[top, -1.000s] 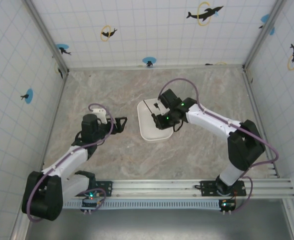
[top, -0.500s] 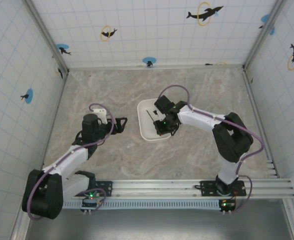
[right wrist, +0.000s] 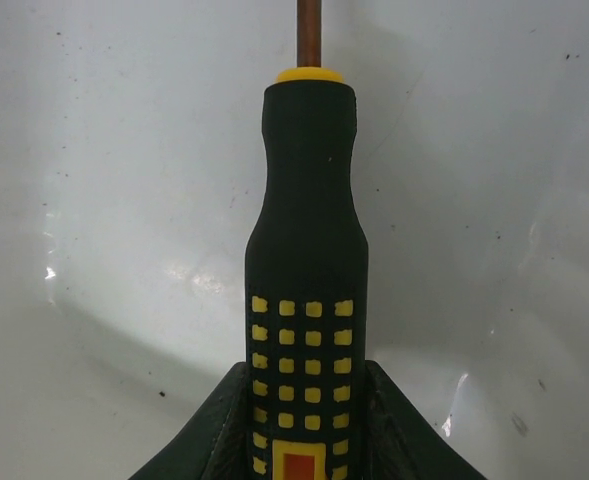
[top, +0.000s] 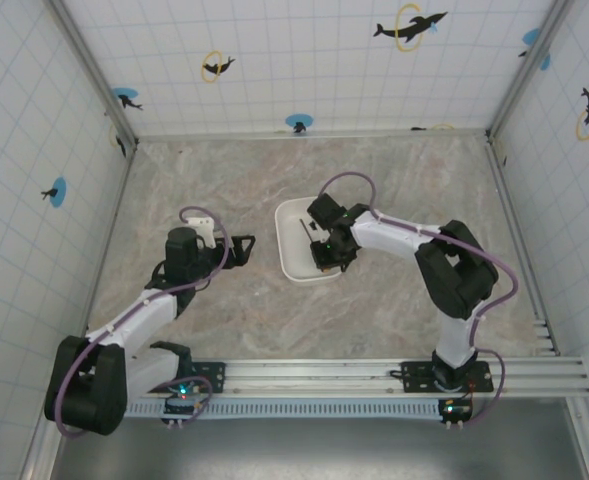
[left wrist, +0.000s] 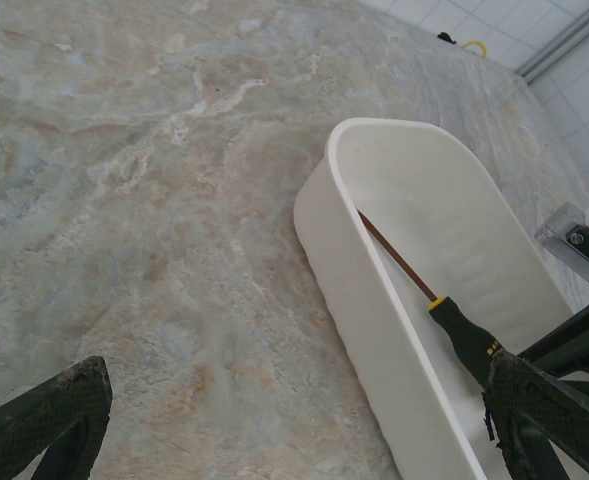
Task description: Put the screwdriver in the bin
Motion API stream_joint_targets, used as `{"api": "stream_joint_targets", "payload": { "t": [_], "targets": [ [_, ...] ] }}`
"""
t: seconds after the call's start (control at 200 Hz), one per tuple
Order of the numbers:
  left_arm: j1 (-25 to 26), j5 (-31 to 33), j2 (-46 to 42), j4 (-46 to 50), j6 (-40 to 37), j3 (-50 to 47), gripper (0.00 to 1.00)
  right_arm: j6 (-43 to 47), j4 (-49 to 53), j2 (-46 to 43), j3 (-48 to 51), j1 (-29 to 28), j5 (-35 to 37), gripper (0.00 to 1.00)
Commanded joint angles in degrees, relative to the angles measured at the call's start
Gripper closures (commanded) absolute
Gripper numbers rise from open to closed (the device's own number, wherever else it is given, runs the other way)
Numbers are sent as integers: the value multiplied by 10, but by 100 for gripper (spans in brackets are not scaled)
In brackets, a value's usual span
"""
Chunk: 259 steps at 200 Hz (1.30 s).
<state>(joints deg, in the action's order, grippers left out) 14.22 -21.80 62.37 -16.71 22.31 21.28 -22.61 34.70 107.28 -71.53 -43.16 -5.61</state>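
Right tool [top: 321, 252] is clamped on the screwdriver [right wrist: 304, 250] by its handle, down inside the bin [top: 286, 262], shaft pointing to 11 o'clock. Left tool [top: 242, 245] hangs wide open, holding nothing, over the counter [top: 204, 180] at the bin's 9 o'clock.

desk [top: 224, 320]: marbled beige-grey surface | far wall [top: 304, 50]: white grid tiles, dark dolphin in yellow ring [top: 409, 25] at right, smaller ringed dolphin [top: 217, 67] at left, blue-disc dolphin [top: 299, 122] at base | left wall [top: 24, 150]: blue-disc dolphin [top: 54, 190] | right wall [top: 574, 180]: ringed dolphin [top: 587, 110]
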Motion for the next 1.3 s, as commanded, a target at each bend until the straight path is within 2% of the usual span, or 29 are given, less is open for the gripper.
{"api": "stream_joint_targets", "payload": {
  "t": [0.0, 0.265, 0.631, 0.771, 0.921, 1.071, 1.156, 1.291],
  "targets": [
    [4, 2, 6, 3, -16, 21, 2, -8, 2, 13, -24, 1, 9, 74],
    [4, 2, 6, 3, -15, 19, 2, -9, 2, 15, -28, -1, 13, 56],
    [4, 13, 1, 29, -30, 40, 2, 11, 28, -16, -44, -2, 30, 46],
    [4, 78, -6, 82, -54, 83, 2, 40, 74, -59, -66, -4, 60, 39],
    [4, 156, -15, 110, -83, 131, 2, 97, 134, -113, -95, 3, 111, 37],
    [4, 242, -18, 110, -115, 169, 2, 158, 167, -172, -98, 40, 152, 37],
    [3, 298, -21, 93, -129, 176, 2, 189, 140, -217, -69, 77, 177, 37],
    [3, 428, -22, 47, -167, 169, 2, 210, 4, -308, 34, 168, 189, 36]
  ]
}}
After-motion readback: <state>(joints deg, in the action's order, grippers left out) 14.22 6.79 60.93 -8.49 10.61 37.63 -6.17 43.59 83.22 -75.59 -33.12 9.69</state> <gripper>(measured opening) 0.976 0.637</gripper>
